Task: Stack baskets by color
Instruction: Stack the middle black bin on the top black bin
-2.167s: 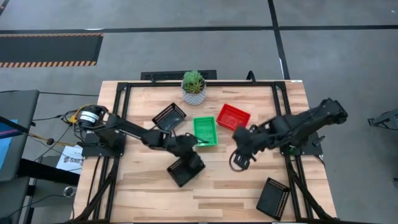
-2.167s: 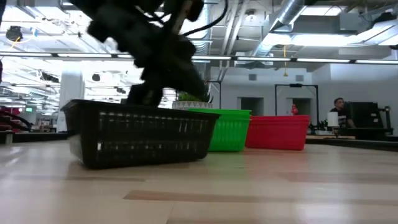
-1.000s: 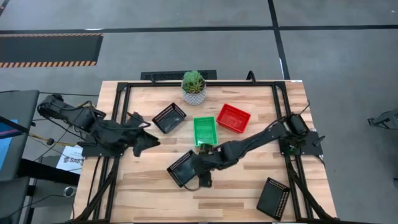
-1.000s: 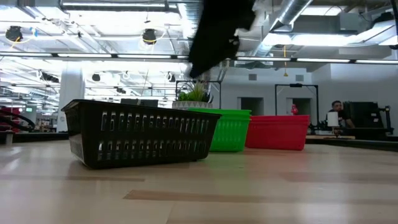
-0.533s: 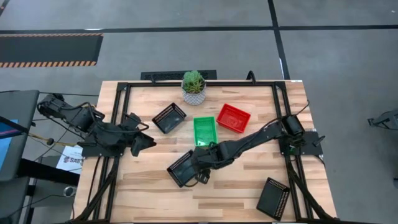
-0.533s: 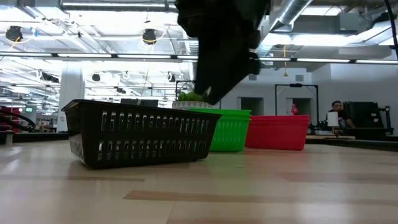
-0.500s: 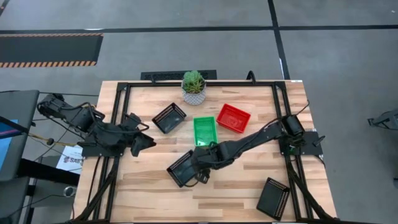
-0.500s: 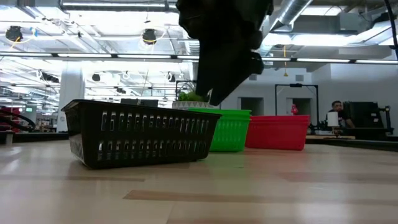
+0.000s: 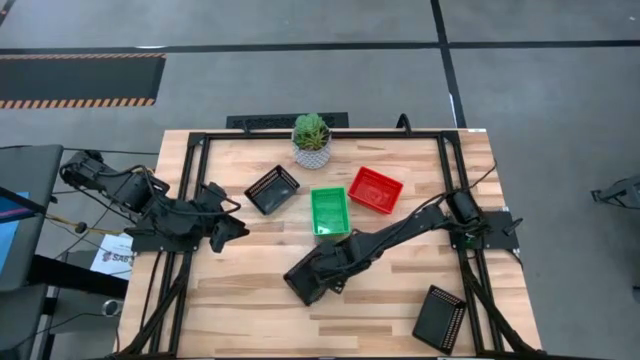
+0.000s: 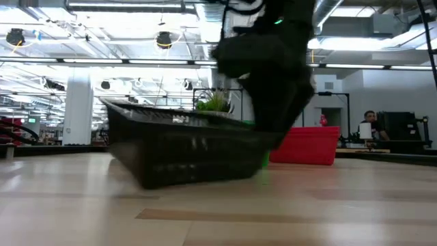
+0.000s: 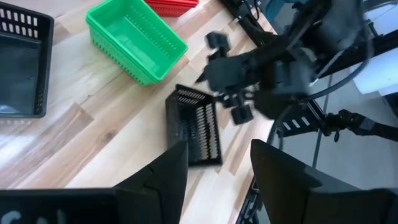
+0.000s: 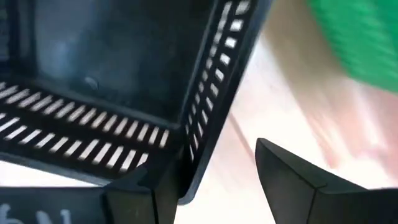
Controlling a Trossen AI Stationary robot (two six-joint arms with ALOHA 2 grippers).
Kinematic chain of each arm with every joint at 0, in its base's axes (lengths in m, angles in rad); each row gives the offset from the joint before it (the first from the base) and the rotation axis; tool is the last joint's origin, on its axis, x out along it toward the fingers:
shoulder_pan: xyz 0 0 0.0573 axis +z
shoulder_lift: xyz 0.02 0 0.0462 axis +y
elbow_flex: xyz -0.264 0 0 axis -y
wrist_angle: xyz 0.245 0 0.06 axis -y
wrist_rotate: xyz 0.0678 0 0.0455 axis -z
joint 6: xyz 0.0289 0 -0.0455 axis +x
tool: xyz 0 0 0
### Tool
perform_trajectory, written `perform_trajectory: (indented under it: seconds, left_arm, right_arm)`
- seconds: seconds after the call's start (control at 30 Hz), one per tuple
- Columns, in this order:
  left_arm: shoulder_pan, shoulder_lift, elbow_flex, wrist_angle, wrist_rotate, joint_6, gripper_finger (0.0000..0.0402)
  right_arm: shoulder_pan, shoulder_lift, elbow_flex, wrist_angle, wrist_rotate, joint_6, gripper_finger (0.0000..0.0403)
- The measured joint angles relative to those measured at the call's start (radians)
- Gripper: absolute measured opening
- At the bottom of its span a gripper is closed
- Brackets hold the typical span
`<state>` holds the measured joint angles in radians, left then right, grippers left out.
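A black basket [image 9: 303, 287] lies mid-table, tipped and blurred in the low view [image 10: 184, 154]. My right gripper [image 9: 322, 279] reaches down onto it, open, its fingers astride one wall. My left gripper [image 9: 238, 228] hangs open near the table's left edge with nothing between its fingers [image 11: 217, 149]. A second black basket [image 9: 272, 189], a green basket [image 9: 330, 211] and a red basket [image 9: 375, 189] sit flat on the table farther back. A third black basket [image 9: 440, 317] lies at the near right corner. My right gripper [image 12: 221, 155] comes steeply from above at the basket's side wall [image 12: 208, 106], close to a corner. One finger [image 12: 146, 190] is inside against the wall; the other finger [image 12: 292, 180] stands outside with a gap. The basket is tipped, a lower edge [image 10: 157, 183] on the table.
A green plant in a white pot [image 9: 311, 140] stands at the far edge, behind the baskets. Black frame rails [image 9: 190, 190] run along the table's left and right sides. Bare wood lies at the near left [image 9: 230, 310]. A person [image 10: 371, 119] sits in the room beyond.
My right gripper has come down onto the middle black basket and rolled about its own axis, its fingers now astride the wall. The basket has shifted toward the table's right and tipped from lying flat.
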<state>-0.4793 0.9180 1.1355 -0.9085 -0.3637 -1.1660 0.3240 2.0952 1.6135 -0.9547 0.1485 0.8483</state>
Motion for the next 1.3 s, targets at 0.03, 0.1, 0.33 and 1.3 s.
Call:
perform_trajectory:
  seconds: [0.03,0.1,0.33,1.3]
  left_arm:
    - [0.0,0.0,0.0,0.0,0.0,0.0,0.0162]
    - [0.0,0.0,0.0,0.0,0.0,0.001,0.0162]
    - [0.0,0.0,0.0,0.0,-0.014,0.017,0.0162]
    - [0.0,0.0,0.0,-0.024,-0.011,0.028,0.0162]
  right_arm:
    - [0.007,-0.016,0.0,-0.032,0.009,0.007,0.0218]
    - [0.02,-0.056,0.0,-0.101,0.028,0.01,0.0218]
    - [0.053,-0.156,0.0,-0.452,0.117,0.067,0.0218]
    - [0.124,-0.055,0.001,-0.055,-0.035,0.147,0.0183]
